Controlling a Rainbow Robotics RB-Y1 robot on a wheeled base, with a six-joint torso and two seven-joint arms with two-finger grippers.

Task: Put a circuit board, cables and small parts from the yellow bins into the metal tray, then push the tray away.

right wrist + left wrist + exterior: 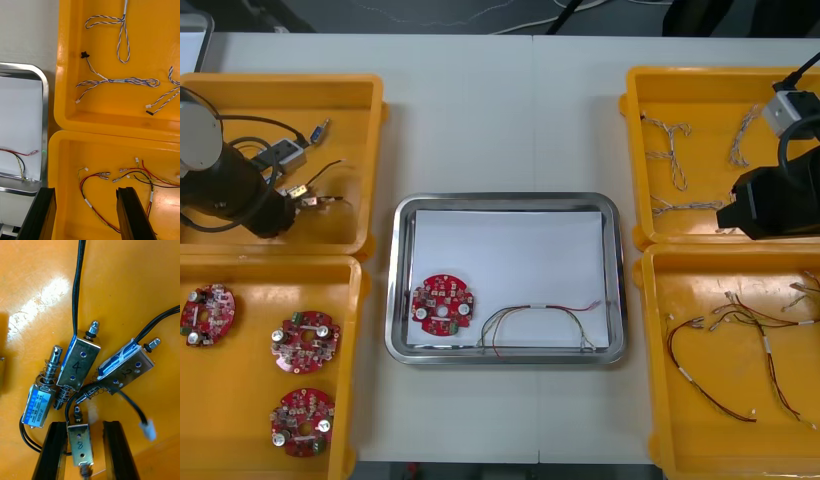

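Between the bins the metal tray [505, 199] is white inside and holds a red circuit board [442, 303] and a red and yellow cable [540, 312]. My left gripper [292, 200] reaches into the upper left yellow bin [280, 85]. In the left wrist view that gripper [84, 450] has its fingers drawn in around a small metal part [79, 444], marked 8 and trailing a black lead. Three more small metal parts [78, 363] lie just beyond it. My right gripper [86, 210] stands open with nothing in it, above the lower right bin [67, 150].
Three red circuit boards [305, 340] lie in the lower left bin. The upper right bin holds blue and white cables [670, 150]. Red and yellow cables [740, 350] lie in the lower right bin. The tray's rim [45, 112] sits close to the right bins.
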